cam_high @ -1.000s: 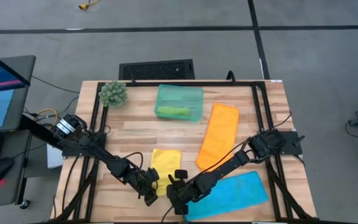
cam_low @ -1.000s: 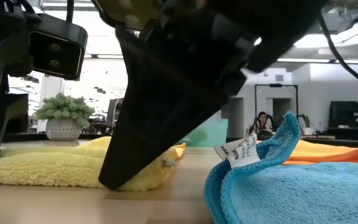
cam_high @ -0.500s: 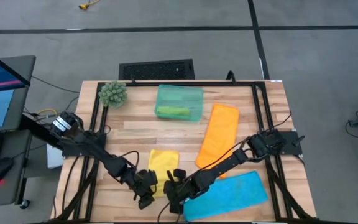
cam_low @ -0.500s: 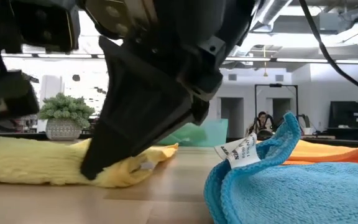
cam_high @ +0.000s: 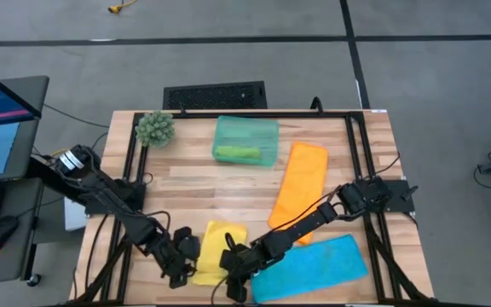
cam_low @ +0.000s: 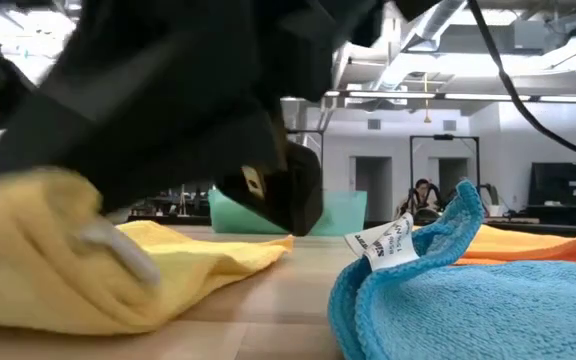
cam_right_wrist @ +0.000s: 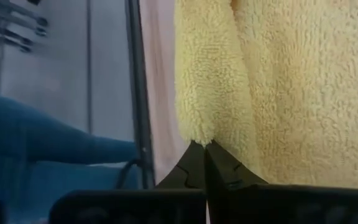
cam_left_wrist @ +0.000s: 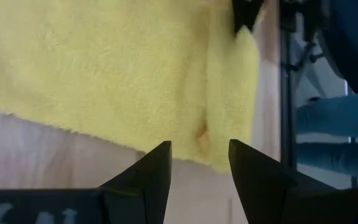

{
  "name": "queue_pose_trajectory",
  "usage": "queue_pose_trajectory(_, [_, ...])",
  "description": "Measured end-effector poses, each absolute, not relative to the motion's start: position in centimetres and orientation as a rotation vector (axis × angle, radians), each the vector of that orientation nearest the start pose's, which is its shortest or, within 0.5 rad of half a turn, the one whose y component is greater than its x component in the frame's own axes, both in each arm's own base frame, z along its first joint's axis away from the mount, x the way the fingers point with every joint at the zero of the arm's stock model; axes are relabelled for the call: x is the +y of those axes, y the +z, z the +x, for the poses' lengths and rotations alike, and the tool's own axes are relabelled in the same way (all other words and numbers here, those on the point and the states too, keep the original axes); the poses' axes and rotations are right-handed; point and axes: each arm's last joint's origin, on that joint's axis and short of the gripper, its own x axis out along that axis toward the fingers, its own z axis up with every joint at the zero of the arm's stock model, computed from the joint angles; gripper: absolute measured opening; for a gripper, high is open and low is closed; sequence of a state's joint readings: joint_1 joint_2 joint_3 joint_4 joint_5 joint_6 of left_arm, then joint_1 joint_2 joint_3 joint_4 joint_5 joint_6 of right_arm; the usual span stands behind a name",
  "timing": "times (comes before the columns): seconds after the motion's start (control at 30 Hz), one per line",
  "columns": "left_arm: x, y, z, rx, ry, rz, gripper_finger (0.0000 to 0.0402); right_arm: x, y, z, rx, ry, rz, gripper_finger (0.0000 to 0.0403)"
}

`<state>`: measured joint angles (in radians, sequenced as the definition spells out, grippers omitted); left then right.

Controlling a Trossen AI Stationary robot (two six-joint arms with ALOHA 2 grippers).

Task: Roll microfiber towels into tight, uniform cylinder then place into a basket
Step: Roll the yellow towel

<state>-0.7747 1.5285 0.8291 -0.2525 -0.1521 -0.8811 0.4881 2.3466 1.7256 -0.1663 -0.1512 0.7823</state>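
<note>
The yellow towel [cam_high: 216, 247] lies near the table's front edge, between my two grippers. My right gripper [cam_right_wrist: 202, 144] is shut on its near right corner. My left gripper [cam_left_wrist: 199, 163] hovers open over the towel's near left edge [cam_left_wrist: 185, 146]; no touch shows. Right of them lies the blue towel [cam_high: 314, 266], with the orange towel [cam_high: 299, 189] behind it. The basket [cam_high: 245, 128] stands at the back and holds a green roll [cam_high: 237, 153]. My right gripper pinches a raised fold of the yellow towel [cam_right_wrist: 197, 124] at its near right corner between its two fingertips. The fingers slant down from the table's right side. That bunched corner [cam_low: 38, 250] is lifted off the table. The rest of the towel lies flat.
A spiky green plant ball [cam_high: 154, 128] sits at the back left corner. A black frame rail [cam_high: 356, 162] runs around the tabletop. The blue towel's raised corner with a white tag [cam_low: 388, 240] stands close to my right gripper. Bare wood [cam_high: 186, 183] lies behind the yellow towel.
My right gripper has shut on the yellow towel's near right corner, rolled its wrist and drawn the corner up and toward the table's front edge, so the corner has bunched while the far part stayed flat. My left gripper has risen, rolled and moved toward the left edge.
</note>
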Motion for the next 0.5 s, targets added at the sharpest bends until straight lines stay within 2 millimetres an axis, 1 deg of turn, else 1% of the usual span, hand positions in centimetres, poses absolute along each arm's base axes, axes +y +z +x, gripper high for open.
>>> queue_pose_trajectory(0.2, [-21.1,17.8,20.2,0.988,-0.181,-0.304,0.0153,22.9,13.1,45.2,1.037,0.276,0.738,0.0004])
queue_pose_trajectory(0.37, [-21.8,18.3,20.4,0.870,-0.278,-0.178,0.0153,21.6,13.0,45.7,1.082,0.224,0.839,0.0005])
queue_pose_trajectory(0.5, [-21.8,18.3,20.5,0.834,-0.315,-0.054,0.0153,20.7,13.0,46.1,1.081,0.194,0.889,0.0003])
